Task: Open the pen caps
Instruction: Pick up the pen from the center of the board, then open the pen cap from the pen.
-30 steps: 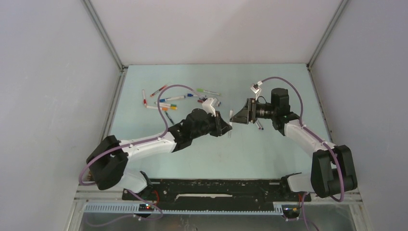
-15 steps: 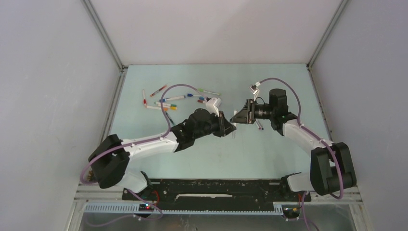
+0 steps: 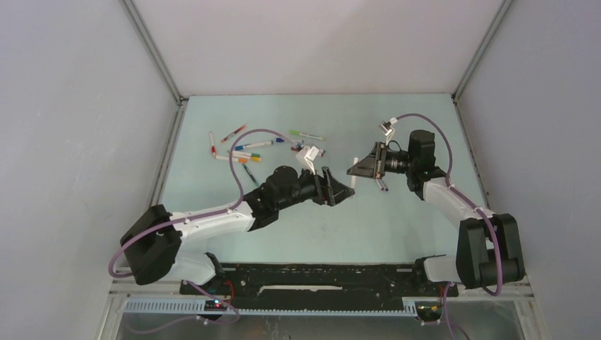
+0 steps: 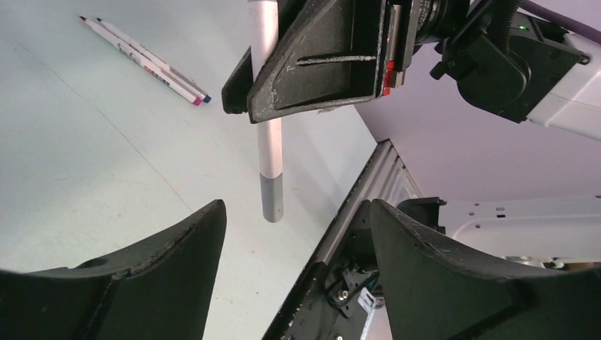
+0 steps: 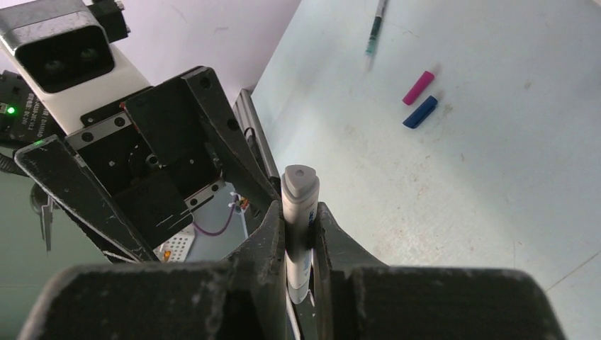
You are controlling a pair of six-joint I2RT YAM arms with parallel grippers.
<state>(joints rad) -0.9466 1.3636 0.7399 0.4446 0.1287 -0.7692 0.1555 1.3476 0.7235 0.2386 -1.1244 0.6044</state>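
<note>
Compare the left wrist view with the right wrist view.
Only the left wrist view: two pens lying side by side on the table. Only the right wrist view: a pink cap and a blue cap lying loose, and a green-ended pen. Both: the white pen clamped in the right end effector, with the open left end effector facing it.

Seen from above, the right gripper (image 3: 352, 171) and the pen (image 3: 355, 163) it clamps block the way at 1 o'clock of the left gripper (image 3: 341, 190), whose jaws are spread. Loose pens (image 3: 244, 150) crowd 10 o'clock. Toward 6 o'clock the counter (image 3: 354, 234) lies bare.
</note>
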